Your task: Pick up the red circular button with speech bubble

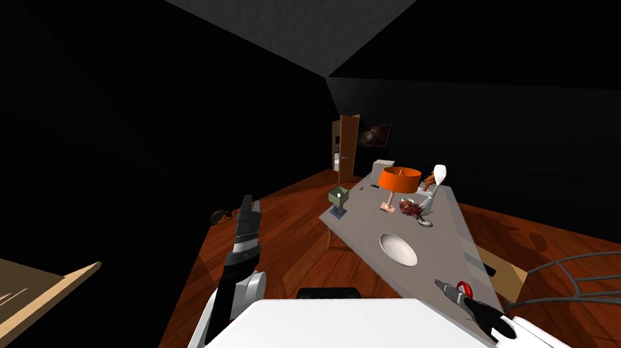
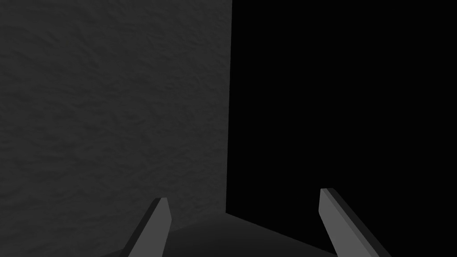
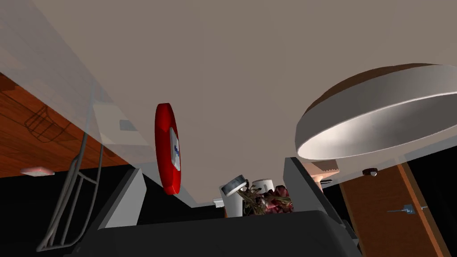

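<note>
Red button (image 3: 168, 149): stood on its rim on the grey surface (image 1: 439, 241), near its edge.
Right tool (image 3: 213, 167): spread wide, button just ahead, close to one finger, not pinched.
Left tool (image 2: 244, 196): spread, empty.

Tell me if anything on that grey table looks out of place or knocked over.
The red button looks odd. It seems to stand on its rim near the table's corner, between the open fingers of my right hand, whereas the white bowl sits flat. Nothing looks spilled.
</note>
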Controlling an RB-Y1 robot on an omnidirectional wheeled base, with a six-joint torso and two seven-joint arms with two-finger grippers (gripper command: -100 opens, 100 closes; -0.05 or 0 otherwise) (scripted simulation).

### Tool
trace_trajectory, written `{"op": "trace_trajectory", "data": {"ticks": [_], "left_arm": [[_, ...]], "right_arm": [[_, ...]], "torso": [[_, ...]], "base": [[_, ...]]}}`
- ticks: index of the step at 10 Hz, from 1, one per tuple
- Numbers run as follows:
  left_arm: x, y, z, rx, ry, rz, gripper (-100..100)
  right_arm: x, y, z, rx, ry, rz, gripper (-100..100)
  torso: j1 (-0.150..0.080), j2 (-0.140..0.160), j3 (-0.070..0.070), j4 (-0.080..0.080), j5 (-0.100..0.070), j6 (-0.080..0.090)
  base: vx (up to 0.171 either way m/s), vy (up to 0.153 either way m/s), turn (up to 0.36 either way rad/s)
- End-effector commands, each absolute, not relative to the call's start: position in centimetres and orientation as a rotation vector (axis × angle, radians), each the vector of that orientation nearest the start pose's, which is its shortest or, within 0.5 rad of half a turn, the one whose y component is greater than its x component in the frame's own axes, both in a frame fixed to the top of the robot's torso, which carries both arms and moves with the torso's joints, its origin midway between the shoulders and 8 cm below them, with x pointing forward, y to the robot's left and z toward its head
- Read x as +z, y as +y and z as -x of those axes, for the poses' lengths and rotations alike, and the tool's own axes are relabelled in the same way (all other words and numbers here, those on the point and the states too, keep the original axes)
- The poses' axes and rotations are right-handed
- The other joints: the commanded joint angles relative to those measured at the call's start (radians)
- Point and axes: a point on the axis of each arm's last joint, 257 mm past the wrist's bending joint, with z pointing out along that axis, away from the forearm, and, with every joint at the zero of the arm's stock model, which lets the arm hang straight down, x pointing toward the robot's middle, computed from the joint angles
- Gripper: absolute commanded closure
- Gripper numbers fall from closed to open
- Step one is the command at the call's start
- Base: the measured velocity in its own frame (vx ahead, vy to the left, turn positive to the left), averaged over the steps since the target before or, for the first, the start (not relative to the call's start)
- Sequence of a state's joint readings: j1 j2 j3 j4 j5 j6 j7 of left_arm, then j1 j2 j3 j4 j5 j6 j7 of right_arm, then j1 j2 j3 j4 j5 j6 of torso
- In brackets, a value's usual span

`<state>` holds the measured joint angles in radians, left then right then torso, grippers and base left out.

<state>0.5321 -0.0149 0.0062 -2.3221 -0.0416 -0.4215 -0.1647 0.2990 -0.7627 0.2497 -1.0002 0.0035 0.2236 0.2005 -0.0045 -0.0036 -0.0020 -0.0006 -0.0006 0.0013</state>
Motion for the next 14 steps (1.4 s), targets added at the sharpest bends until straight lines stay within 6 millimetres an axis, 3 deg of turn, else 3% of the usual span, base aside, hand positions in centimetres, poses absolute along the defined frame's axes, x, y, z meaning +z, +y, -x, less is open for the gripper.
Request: {"op": "trace_trajectory", "data": {"ticks": [1, 3, 4, 5, 6, 11, 12, 14], "left_arm": [[1.8, 28.3, -34.6, -1.089, 0.709, 0.628, 0], [1.8, 28.3, -34.6, -1.089, 0.709, 0.628, 0], [1.8, 28.3, -34.6, -1.09, 0.709, 0.628, 0], [1.8, 28.3, -34.6, -1.09, 0.709, 0.628, 0], [1.8, 28.3, -34.6, -1.09, 0.709, 0.628, 0], [1.8, 28.3, -34.6, -1.09, 0.709, 0.628, 0], [1.8, 28.3, -34.6, -1.09, 0.709, 0.628, 0], [1.8, 28.3, -34.6, -1.09, 0.709, 0.628, 0]], "right_arm": [[-52.2, -63.5, -17.9, -0.375, 2.291, -1.069, -100], [-51.9, -64.6, -17.0, -0.409, 2.29, -1.084, -100], [-52.2, -64.1, -17.4, -0.399, 2.291, -1.08, -100], [-52.2, -64.2, -17.3, -0.401, 2.291, -1.08, 0], [-52.7, -64.1, -17.4, -0.404, 2.287, -1.086, -100], [-53.6, -63.8, -17.4, -0.409, 2.284, -1.096, -100], [-53.7, -63.7, -17.4, -0.409, 2.283, -1.096, 100], [-53.6, -63.8, -17.3, -0.411, 2.284, -1.097, 100]], "torso": [[0.0, 0.0, 0.0, 0.0, 0.0, 0.0], [-0.001, 0.0, 0.0, 0.0, 0.0, 0.0], [0.0, 0.001, 0.001, 0.0, 0.0, 0.0], [0.002, 0.003, 0.002, 0.001, 0.0, 0.0], [0.003, 0.004, 0.003, 0.001, 0.0, 0.0], [0.002, 0.005, 0.003, 0.001, 0.0, 0.0], [0.003, 0.005, 0.003, 0.001, 0.0, 0.0], [0.004, 0.005, 0.003, 0.001, 0.0, -0.001]], "base": [[0.11, -0.079, -0.012], [0.066, -0.061, 0.003], [0.021, -0.02, 0.001], [0.0, 0.0, 0.0], [-0.001, -0.022, 0.027], [-0.001, -0.034, 0.029], [0.0, 0.0, 0.0], [-0.001, -0.002, -0.006]]}}
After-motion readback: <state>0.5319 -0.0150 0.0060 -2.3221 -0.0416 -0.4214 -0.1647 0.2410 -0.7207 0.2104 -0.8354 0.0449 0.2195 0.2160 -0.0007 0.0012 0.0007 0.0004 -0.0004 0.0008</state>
